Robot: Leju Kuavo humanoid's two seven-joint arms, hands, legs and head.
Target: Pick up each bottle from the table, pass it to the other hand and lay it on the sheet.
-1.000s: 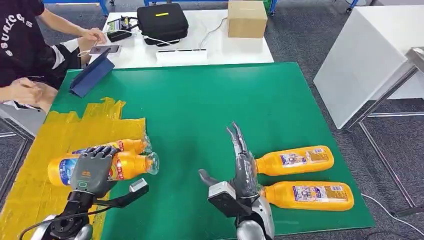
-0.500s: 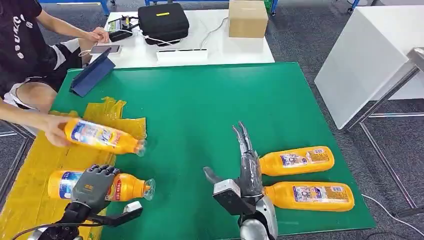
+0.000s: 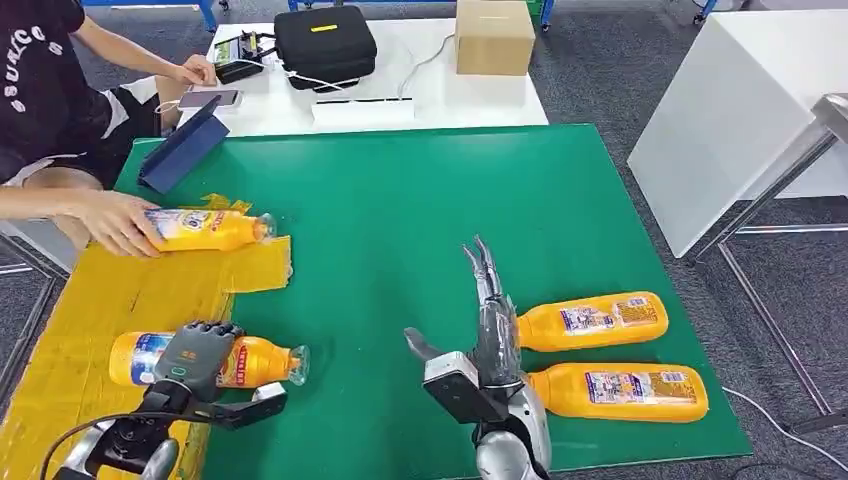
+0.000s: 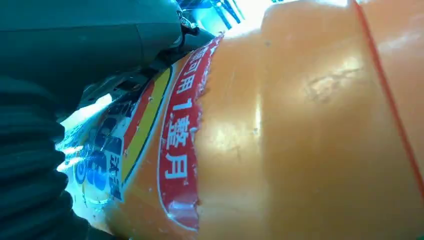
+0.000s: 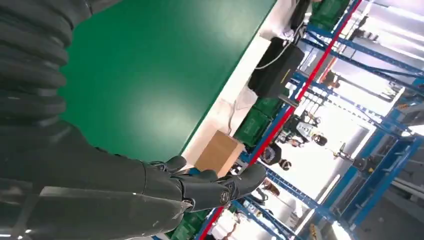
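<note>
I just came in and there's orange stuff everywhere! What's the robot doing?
It is moving orange bottles onto a yellow sheet. Its left hand grips one bottle lying at the sheet's edge. Its right hand is open, next to two more bottles lying on the green mat. A person's hand holds another bottle on the sheet's far end.
</note>
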